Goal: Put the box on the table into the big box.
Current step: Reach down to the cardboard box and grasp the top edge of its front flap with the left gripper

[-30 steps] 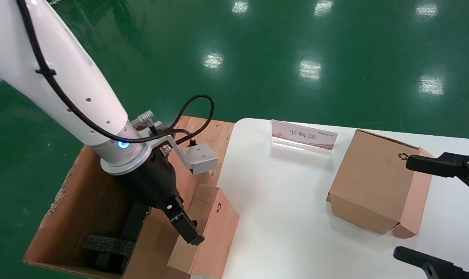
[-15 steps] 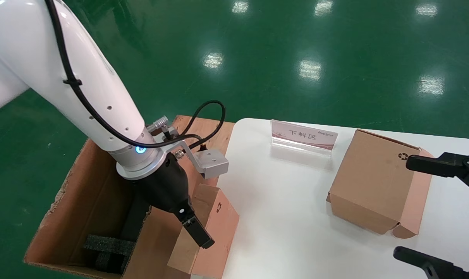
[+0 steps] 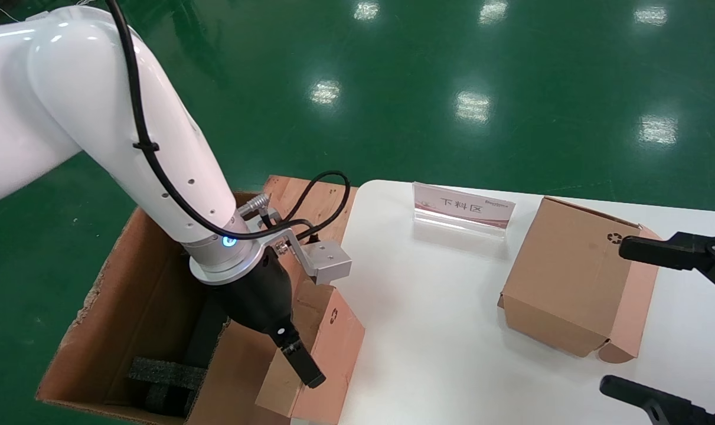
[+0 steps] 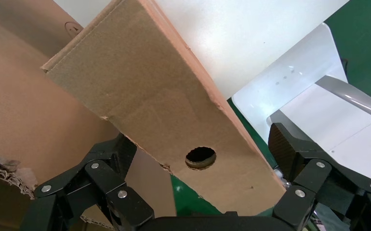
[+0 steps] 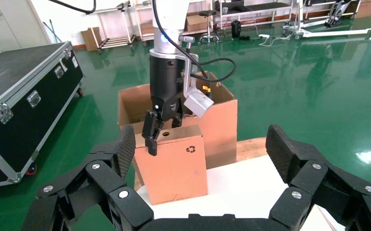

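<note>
- The big box (image 3: 127,307) stands off the bench's (image 3: 451,330) left edge.
- Our left pincer (image 3: 301,369) straddles the box (image 3: 327,354), upright on that edge, spread apart; we should centre before clamping.
- The right pincer (image 5: 198,187) waits, spread, at the right edge.

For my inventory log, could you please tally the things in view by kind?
Cardboard boxes: 3 (slim box, cube-like box, big box)
Foam blocks: 1 visible
Table signs: 1
Tables: 1
Total: 6
</note>
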### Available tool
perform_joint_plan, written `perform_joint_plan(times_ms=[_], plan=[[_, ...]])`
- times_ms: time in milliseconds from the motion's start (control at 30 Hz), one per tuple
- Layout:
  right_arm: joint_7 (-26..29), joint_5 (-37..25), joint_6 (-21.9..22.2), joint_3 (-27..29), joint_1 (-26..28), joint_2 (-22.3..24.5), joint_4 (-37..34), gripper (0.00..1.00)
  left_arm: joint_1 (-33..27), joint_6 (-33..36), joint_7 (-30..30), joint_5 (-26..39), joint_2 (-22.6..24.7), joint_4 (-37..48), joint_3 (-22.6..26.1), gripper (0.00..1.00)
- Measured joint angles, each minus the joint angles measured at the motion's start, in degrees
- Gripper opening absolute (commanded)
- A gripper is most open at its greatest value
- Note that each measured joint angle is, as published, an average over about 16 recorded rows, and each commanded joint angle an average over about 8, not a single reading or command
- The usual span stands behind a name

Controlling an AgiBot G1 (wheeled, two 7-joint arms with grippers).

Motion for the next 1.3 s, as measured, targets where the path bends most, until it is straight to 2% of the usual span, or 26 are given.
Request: perform_joint_plan(times_ms=[67, 233, 333, 1300], plan=[[0.0, 0.0, 0.0, 0.0, 0.0, 0.0, 0.0, 1.0, 0.1, 0.0, 0.0, 0.1, 0.1, 0.1, 0.1, 0.63], [0.0, 0.0, 0.0, 0.0, 0.0, 0.0, 0.0, 0.37, 0.3, -0.1, 0.0, 0.4, 0.4, 0.3, 0.3, 0.0], [0.0, 0.0, 0.0, 0.0, 0.0, 0.0, 0.0, 0.0, 0.4, -0.1, -0.1, 0.5, 0.4, 0.3, 0.4, 0.0], [0.0, 0.0, 0.0, 0.0, 0.0, 0.0, 0.0, 0.0, 0.6, -0.2, 0.0, 0.6, 0.6, 0.5, 0.5, 0.0]])
